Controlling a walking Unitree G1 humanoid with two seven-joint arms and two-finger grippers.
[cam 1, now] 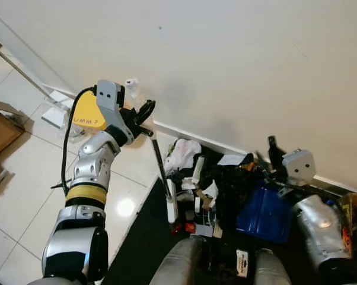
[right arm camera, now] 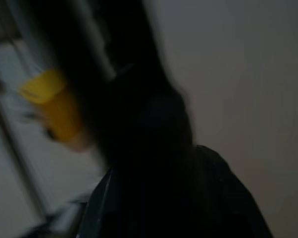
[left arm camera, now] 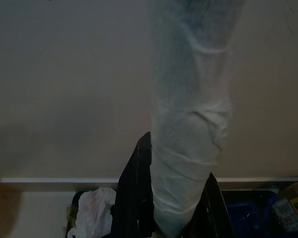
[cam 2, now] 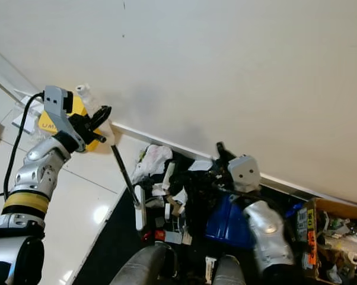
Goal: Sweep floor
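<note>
Left pincer (cam 1: 144, 116) clamped on broom handle (cam 1: 161, 160), far left by the wall. Right pincer (cam 1: 272, 148) near blue dustpan (cam 1: 264, 214); its grip can't be told

The left gripper (cam 1: 144, 114) is raised by the wall (cam 1: 238, 65), its fingers closed on the broom handle (cam 1: 159, 155), which slants down to a heap of litter (cam 1: 211, 184) on the black mat (cam 1: 144, 243). The right gripper (cam 1: 272, 149) sits above the blue dustpan (cam 1: 264, 215).

- The right wrist view is blurred and dark; a smeared yellow object (right arm camera: 52, 106) cannot be identified.
- The cardboard box of clutter (cam 2: 338, 237), beside the blue plastic dustpan (cam 2: 226, 222), is cut off by the picture's edge.
</note>
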